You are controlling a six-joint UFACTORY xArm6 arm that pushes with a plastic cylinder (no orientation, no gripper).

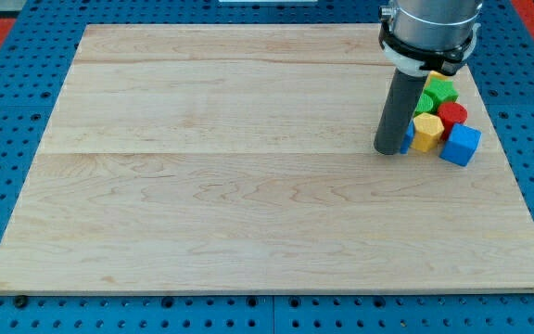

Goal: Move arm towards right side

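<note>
Where blue pegboard (7, 111) frames the wooden board (248, 204), my tip (388, 149) touches clustered blocks (438, 121).

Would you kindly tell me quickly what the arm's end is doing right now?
No gripper: my tip holds nothing, resting on the board at the left edge of the block cluster, beside the yellow block.

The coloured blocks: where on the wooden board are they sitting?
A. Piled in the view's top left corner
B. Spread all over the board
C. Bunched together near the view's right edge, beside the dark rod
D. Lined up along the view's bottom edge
C: the blue cube, yellow block, red block and green block huddle at the board's right edge, just right of my tip.
</note>
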